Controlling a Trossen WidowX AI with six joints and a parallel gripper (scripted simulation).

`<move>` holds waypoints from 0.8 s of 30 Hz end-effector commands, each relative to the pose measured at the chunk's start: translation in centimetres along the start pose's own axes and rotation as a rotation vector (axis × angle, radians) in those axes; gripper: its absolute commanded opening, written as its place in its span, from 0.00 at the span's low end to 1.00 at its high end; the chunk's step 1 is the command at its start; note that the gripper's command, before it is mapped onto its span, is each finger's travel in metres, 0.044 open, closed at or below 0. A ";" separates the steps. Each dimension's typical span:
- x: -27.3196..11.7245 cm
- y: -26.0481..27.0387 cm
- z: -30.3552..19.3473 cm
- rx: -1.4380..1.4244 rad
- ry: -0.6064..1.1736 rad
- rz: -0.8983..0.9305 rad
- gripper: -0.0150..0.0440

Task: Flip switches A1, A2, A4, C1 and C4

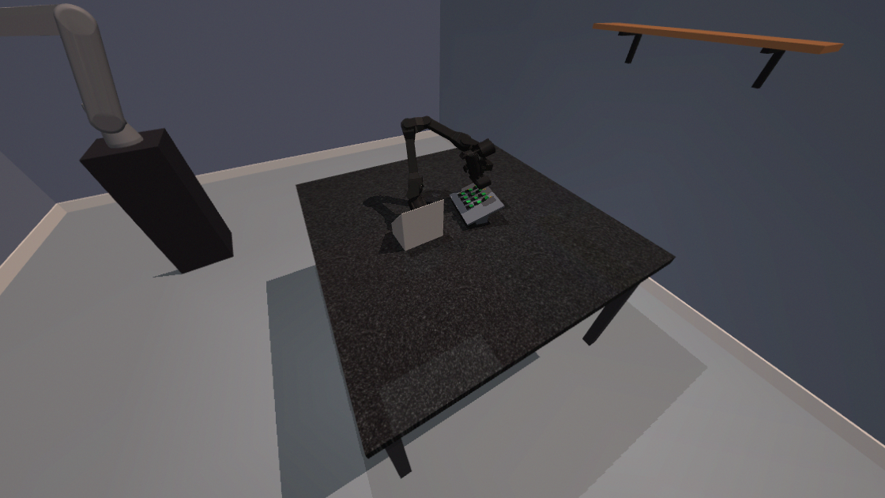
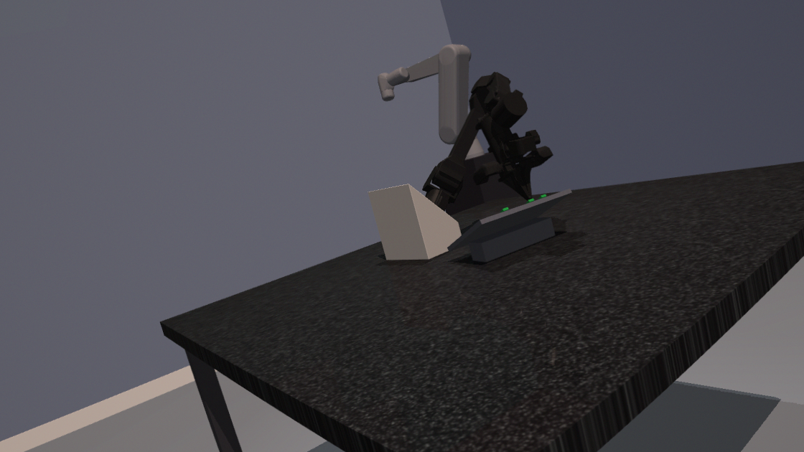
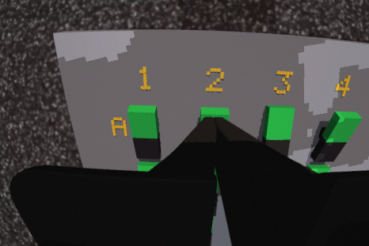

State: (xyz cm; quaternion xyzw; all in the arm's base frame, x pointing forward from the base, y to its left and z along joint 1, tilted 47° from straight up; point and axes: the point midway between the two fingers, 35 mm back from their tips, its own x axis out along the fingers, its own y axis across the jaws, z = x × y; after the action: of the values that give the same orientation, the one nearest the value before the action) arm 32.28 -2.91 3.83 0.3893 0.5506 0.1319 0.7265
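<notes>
The grey tilted panel [image 1: 481,213] [image 2: 521,210] [image 3: 178,56] carries rocker switches with green and black halves. My gripper [image 2: 530,198] [image 3: 212,126] is shut and empty. Its tips are over switch A2 [image 3: 214,111], at or just above its surface; contact is unclear. They hide all but its green far end. Switch A1 [image 3: 143,124], switch A3 [image 3: 279,123] and switch A4 [image 3: 344,124] show their green far halves and black near halves; their tilt is hard to judge. Only green slivers of row B show in the wrist view. C1 and C4 are hidden there.
A pale wedge-shaped block [image 1: 423,226] [image 2: 400,224] stands on the dark table [image 1: 521,284] [image 2: 415,316] beside the panel, near the arm's base. A grey arm [image 1: 91,68] [image 2: 453,92] on a black pedestal [image 1: 156,205] stands beyond the table. A wooden shelf [image 1: 705,34] is on the wall.
</notes>
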 end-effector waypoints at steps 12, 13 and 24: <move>0.3 -0.1 -0.1 0.008 0.003 -0.003 0.25; 0.3 -0.1 -0.1 0.008 0.003 -0.003 0.25; 0.4 -0.1 -0.1 0.008 0.003 -0.003 0.25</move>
State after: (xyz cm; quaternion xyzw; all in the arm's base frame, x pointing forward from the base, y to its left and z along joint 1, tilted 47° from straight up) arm 32.41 -2.77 3.64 0.3899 0.5500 0.1316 0.7268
